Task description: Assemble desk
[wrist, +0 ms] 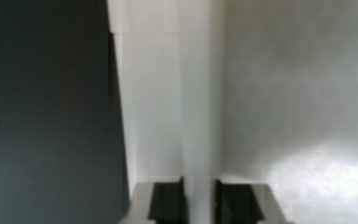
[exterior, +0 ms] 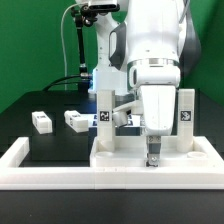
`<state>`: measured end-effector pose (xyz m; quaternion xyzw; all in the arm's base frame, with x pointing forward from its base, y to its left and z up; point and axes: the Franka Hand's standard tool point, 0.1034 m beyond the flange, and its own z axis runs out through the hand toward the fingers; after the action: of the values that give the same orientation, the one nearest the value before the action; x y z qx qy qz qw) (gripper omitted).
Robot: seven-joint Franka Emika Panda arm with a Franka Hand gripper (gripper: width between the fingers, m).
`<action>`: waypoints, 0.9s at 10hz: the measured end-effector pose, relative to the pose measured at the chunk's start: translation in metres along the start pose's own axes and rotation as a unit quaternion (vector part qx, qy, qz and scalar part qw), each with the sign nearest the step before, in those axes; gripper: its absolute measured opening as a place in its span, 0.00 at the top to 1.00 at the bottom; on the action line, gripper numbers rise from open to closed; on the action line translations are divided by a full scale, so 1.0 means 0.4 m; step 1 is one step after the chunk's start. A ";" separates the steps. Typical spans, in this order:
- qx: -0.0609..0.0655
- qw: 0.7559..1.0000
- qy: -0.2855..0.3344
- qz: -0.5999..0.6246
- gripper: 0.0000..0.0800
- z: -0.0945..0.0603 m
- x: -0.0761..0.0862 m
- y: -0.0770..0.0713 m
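Observation:
The white tabletop [exterior: 120, 152] lies flat, with two white tagged legs standing on it, one [exterior: 103, 115] at the exterior view's left and one [exterior: 185, 112] at its right. Two more legs [exterior: 41, 122] [exterior: 76, 120] lie loose on the black table further to the exterior view's left. My gripper [exterior: 153, 157] points straight down at the panel's near edge. In the wrist view my gripper [wrist: 202, 192] is shut on the tabletop's raised rim [wrist: 158, 100]. A dark finger [wrist: 167, 205] sits on each side of a thin white strip, beside the panel's flat face [wrist: 300, 100].
A long low white barrier wall [exterior: 60, 172] runs along the front and turns back at its left end, right against the tabletop. A black stand with a cable [exterior: 78, 50] rises at the back. Green screens close off the scene behind.

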<state>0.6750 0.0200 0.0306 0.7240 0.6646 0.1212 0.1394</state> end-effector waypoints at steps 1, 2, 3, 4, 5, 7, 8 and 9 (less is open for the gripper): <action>0.003 1.000 -0.001 0.002 0.91 0.000 0.000 0.000; 0.004 1.000 -0.002 0.002 0.91 0.001 -0.001 0.000; 0.004 1.000 -0.002 0.003 0.91 0.001 -0.004 0.000; 0.004 1.000 -0.002 0.003 0.91 0.001 -0.004 0.000; 0.004 1.000 -0.002 0.003 0.81 0.001 -0.005 0.000; 0.004 1.000 -0.002 0.004 0.42 0.001 -0.006 0.000; 0.004 1.000 -0.002 0.004 0.42 0.001 -0.006 0.000; 0.004 1.000 -0.002 0.004 0.24 0.001 -0.007 0.000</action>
<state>0.6749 0.0172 0.0302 0.7276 0.6618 0.1171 0.1374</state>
